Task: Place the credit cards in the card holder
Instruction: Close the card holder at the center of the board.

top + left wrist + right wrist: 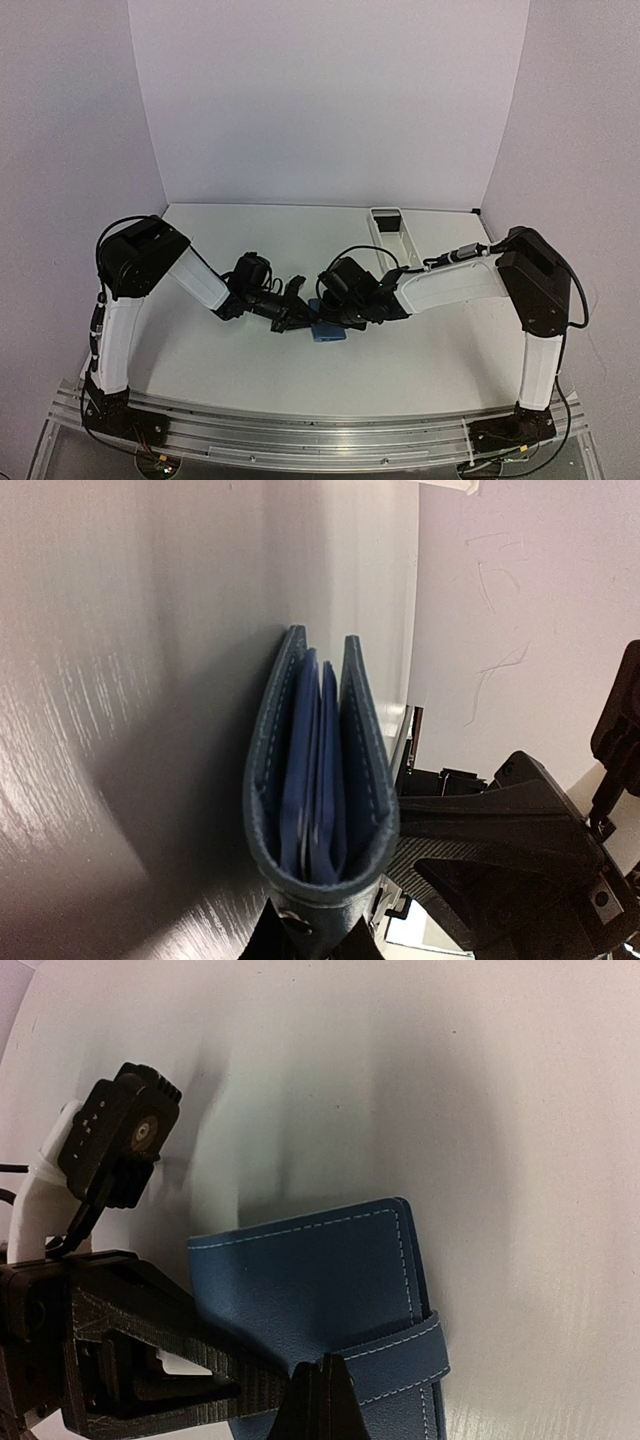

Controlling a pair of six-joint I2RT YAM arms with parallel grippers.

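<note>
Across the white surface (250, 370), both arms fold inward and meet at its middle, well apart from the long tray (388, 228) at the back right. Between them lies the blue card holder (327, 334), and both grippers reach it, so neither arm is nearer. Our left gripper (310, 935) pinches the holder's spine side, and the long axis runs across the gripper, the far end against the surface. Of the right gripper (338, 318) we see one fingertip over the strap (400, 1355); it is closed. From above the holder is only a blue patch. Our left wrist view shows parted covers with blue leaves (310, 760) between them, and the right wrist view shows the strap across the outer cover. We see no dark cards anywhere.
</note>
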